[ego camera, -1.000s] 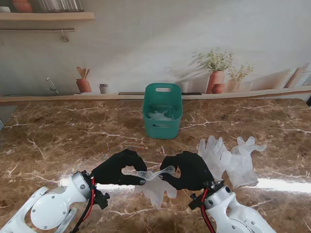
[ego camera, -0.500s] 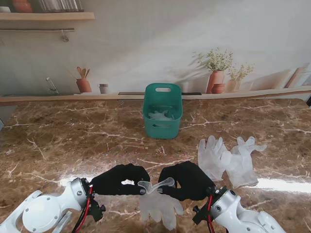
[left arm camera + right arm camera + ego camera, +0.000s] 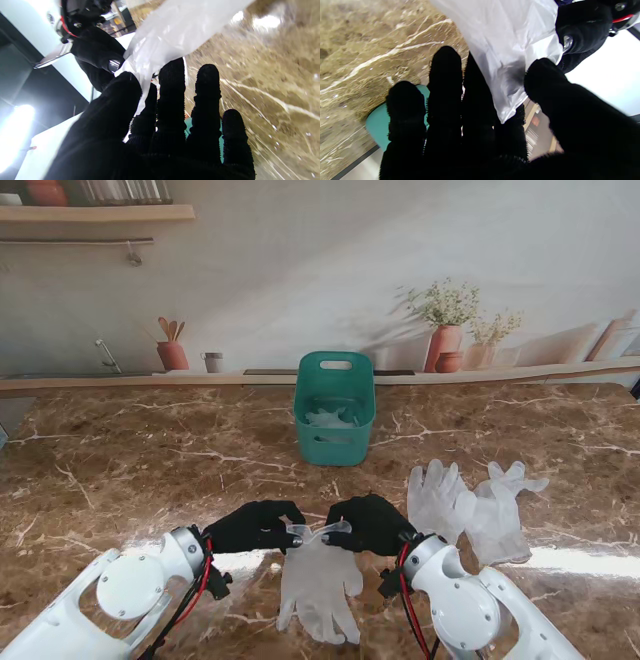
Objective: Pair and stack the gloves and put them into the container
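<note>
A: Status on the held glove?

B: A translucent disposable glove is being held up by its cuff between both robot hands, near the front edge of the marble bench. Its fingers are hanging down toward me; whether they are touching the bench cannot be told.

A: Grip state?

B: Left robot hand is being kept closed on the cuff's left corner, thumb pinched against the fingers. Right robot hand is being kept closed on the right corner in the same way. In the left wrist view the cuff film is being pressed between thumb and forefinger. In the right wrist view the same film is being clamped under the thumb.

A: Other gloves?

B: Two more gloves are lying flat and partly overlapping on the bench, just right of the right robot hand, fingers pointing away from me.

A: Container?

B: The teal basket is standing upright at the bench's centre, farther from me than both robot hands, well apart from them. Pale glove material is being seen inside it.
</note>
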`<state>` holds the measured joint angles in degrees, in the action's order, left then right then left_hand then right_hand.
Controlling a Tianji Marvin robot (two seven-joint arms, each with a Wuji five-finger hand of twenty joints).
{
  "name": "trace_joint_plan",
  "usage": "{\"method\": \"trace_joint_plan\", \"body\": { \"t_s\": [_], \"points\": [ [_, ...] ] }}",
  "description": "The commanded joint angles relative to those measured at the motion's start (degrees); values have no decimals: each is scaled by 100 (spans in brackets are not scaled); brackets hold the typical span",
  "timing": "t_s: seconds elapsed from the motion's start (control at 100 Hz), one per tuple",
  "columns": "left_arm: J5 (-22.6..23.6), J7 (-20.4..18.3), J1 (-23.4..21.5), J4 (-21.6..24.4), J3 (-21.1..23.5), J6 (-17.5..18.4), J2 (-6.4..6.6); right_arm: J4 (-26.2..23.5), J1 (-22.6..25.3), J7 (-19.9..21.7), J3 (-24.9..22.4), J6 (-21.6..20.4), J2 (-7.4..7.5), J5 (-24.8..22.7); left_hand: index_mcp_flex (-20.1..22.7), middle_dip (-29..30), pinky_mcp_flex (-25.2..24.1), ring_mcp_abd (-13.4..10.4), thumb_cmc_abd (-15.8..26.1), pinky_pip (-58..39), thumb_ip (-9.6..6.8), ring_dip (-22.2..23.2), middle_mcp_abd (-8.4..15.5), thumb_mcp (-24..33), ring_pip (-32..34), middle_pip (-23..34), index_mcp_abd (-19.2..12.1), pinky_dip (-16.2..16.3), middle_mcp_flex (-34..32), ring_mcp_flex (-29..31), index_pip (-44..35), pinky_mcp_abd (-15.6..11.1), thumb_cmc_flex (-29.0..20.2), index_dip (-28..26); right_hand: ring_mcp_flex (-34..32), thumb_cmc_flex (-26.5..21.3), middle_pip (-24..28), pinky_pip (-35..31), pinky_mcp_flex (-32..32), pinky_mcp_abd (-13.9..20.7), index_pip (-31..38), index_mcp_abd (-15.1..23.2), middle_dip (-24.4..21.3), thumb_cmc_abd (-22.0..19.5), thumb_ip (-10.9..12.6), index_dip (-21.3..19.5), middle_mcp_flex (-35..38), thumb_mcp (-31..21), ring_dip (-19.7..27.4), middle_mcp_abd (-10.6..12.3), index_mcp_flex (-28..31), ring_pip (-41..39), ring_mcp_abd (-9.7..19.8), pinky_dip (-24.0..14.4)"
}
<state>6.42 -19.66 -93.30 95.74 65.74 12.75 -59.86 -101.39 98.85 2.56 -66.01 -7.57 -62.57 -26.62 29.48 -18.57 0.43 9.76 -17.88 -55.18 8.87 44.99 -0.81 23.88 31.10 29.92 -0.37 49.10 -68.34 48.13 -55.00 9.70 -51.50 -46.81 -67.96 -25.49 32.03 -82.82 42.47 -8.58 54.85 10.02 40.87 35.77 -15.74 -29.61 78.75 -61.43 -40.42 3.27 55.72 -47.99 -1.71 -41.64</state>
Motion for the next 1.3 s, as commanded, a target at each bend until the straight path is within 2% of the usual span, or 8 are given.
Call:
{"method": "trace_joint_plan", "body": {
  "t_s": [0.0, 0.36, 0.77, 0.91, 0.97, 0.99, 1.04, 1.29],
  "points": [
    [153, 178, 292, -229, -167, -185, -148, 297, -269, -23, 47, 145, -55, -60, -208, -32, 28, 89, 113, -274, -33, 101, 15, -129, 236, 201, -39, 147, -157, 142, -126, -136, -166, -116, 73, -171, 147, -243, -67, 55, 94, 169, -14, -49, -90, 57, 170, 51, -107, -45, -73, -166, 88, 75],
    [955, 1222, 1420, -1225, -1231, -873, -464, 1756, -1555, -500, 763, 376, -175, -486, -219, -86, 117, 89, -43, -518, 30, 97, 73, 231, 535, 348, -83, 297, -167, 180, -233, -115, 30, -113, 188, -86, 290, -216, -138, 86, 54, 277, 99, 59, -107, 128, 106, -44, -124, 28, -42, -317, 145, 108],
    [1517, 1879, 1872, -1716, -1785, -1714, -669, 2738, -2309, -1105, 1470, 789, -276, -1079, -72, -88, 181, 106, -139, -586, 34, -1, 47, 371, 496, 335, -270, 257, -40, 84, -156, -5, 178, 27, 234, 33, 193, -123, -138, 110, 18, 361, -26, 179, -81, 306, 26, -172, 40, 82, -32, -125, 197, 209],
    [1509, 2009, 1870, -1789, -1827, -1856, -716, 2852, -2391, -1272, 1609, 1135, -298, -1269, 19, -95, -193, 116, -4, -15, -14, -409, -284, 265, -270, -282, 19, -234, 1154, -1045, 1037, 34, 279, 1626, 826, 223, -308, 368, -589, 249, -674, 66, -409, 348, 11, 706, -663, 39, 324, 127, -583, 578, 215, 404],
    [1610, 1997, 1834, -1750, -1813, -1903, -692, 2890, -2400, -1346, 1631, 1234, -296, -1376, 171, -31, -390, 65, 102, 283, -59, -715, -339, 922, -673, -627, 172, -457, 1947, -1635, 1972, -13, 797, 2423, 1113, 474, -506, 605, -808, 307, -1867, -162, -549, 301, 305, 245, -1085, 61, 408, 134, -592, 872, 203, 338],
    [1642, 1986, 1819, -1734, -1802, -1900, -681, 2900, -2401, -1369, 1634, 1265, -295, -1409, 200, -14, -439, 59, 154, 378, -130, -784, -350, 1090, -761, -669, 236, -504, 2139, -1780, 2191, -36, 950, 2588, 1278, 648, -642, 766, -934, 329, -2593, -276, -650, 207, 726, -298, -1396, 99, 457, 136, -663, 1023, 203, 301],
    [1693, 1957, 1757, -1669, -1757, -1911, -655, 2884, -2386, -1350, 1615, 1319, -278, -1472, 108, 57, -463, 36, 262, 693, -327, -935, -367, 1337, -955, -793, 337, -661, 2636, -2106, 2672, -107, 1222, 2832, 1533, 781, -906, 1034, -1164, 345, -3080, -391, -807, 214, 826, -339, -1903, 246, 596, 115, -1063, 1336, 201, 343],
    [1952, 2160, 1245, -1278, -1291, -1603, -585, 2515, -2011, -1477, 1169, 1282, -171, -1968, -60, 450, -323, -343, 135, 2578, -329, -1913, -182, 525, -1862, -1421, 411, -1815, 4249, -3183, 4062, -672, 1512, 3547, 2322, 1114, -1482, 2505, -1827, 323, -3660, -642, -1606, -99, 892, -59, -3243, 1122, 1317, 34, -2012, 2575, 165, 788]
  ]
}}
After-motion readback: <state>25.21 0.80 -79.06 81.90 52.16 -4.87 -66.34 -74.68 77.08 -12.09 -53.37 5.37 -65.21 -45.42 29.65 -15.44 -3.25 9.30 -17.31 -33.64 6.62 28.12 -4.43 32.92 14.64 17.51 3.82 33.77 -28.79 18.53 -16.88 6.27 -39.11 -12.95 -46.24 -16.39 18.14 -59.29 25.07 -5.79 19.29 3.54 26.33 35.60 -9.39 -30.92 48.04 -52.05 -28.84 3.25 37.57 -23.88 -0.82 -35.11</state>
